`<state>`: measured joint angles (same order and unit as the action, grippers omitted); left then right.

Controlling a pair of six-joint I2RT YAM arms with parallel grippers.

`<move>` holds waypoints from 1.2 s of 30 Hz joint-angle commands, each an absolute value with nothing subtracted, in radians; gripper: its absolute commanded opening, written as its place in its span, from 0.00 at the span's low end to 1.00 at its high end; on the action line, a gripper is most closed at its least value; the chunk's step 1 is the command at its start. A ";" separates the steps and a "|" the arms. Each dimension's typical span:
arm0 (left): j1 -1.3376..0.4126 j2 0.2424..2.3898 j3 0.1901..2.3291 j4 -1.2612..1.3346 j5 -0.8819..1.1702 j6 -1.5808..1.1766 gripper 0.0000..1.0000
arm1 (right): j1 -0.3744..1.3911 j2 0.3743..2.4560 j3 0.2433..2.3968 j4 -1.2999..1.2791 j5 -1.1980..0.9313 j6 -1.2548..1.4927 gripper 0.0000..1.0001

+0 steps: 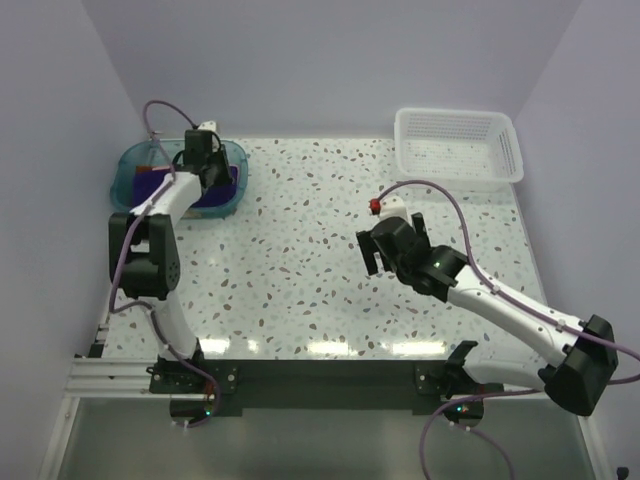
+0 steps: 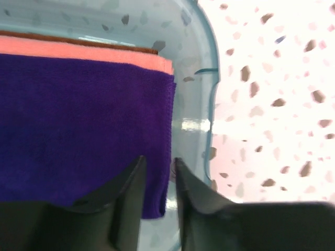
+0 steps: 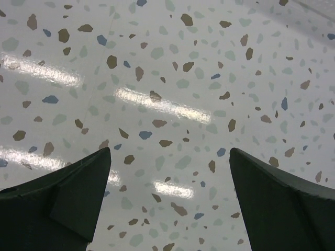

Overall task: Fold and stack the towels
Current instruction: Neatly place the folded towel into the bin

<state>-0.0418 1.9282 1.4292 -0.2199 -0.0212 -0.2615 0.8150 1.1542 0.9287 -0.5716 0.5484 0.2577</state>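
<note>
the three towels lie folded in one stack inside the teal tray (image 1: 126,172), which sits at about 10 o'clock on the speckled table (image 1: 300,260). the purple towel (image 2: 84,136) is on top. the pink towel (image 2: 78,52) lies under it and shows as a band along the 12 o'clock side in the left wrist view. only a thin strip of the brown towel (image 2: 78,37) peeks out beyond the pink one, at the bottom of the pile. the edges toward 3 o'clock line up closely, the purple one just a touch further out, and a bare stretch of tray floor lies between them and the tray wall

the left gripper (image 2: 159,162) hangs low over the tray at the stack's 3 o'clock edge. its fingers (image 2: 128,193) stand only a little apart, and the side edge of the purple towel runs through the narrow gap between them. whether the pads press on the cloth or merely straddle it, i cannot tell

the right gripper (image 3: 170,151) hovers over bare table near the middle, slightly toward 3 o'clock, well apart from the tray. its jaws are spread wide with nothing between them but the speckled surface

the white mesh basket (image 1: 455,113) stands at about 1 o'clock, at the far edge of the table
</note>
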 commanded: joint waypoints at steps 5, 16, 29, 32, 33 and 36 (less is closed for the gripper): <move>-0.046 1.480 1.249 -0.296 -0.008 -0.359 0.52 | 0.805 0.999 0.954 -0.646 0.727 0.365 0.99; -0.048 0.661 0.884 -0.500 -0.080 -0.357 1.00 | 0.804 0.677 0.901 -0.782 0.893 0.422 0.99; -0.106 0.328 0.865 -0.687 -0.285 -0.479 1.00 | 0.807 0.408 0.810 -0.813 0.942 0.411 0.99; -0.110 0.325 0.868 -0.703 -0.285 -0.499 1.00 | 0.805 0.379 0.801 -0.816 0.948 0.413 0.99; -0.113 0.324 0.868 -0.703 -0.285 -0.499 1.00 | 0.805 0.362 0.799 -0.818 0.948 0.413 0.99; -0.118 0.331 0.874 -0.703 -0.290 -0.492 1.00 | 0.805 0.336 0.796 -0.815 0.948 0.407 0.99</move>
<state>-0.1081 0.3279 0.8684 -0.6903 -0.2703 -0.4767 0.8085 0.3534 0.8051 -0.8177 0.9047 0.4030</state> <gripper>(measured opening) 0.997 0.986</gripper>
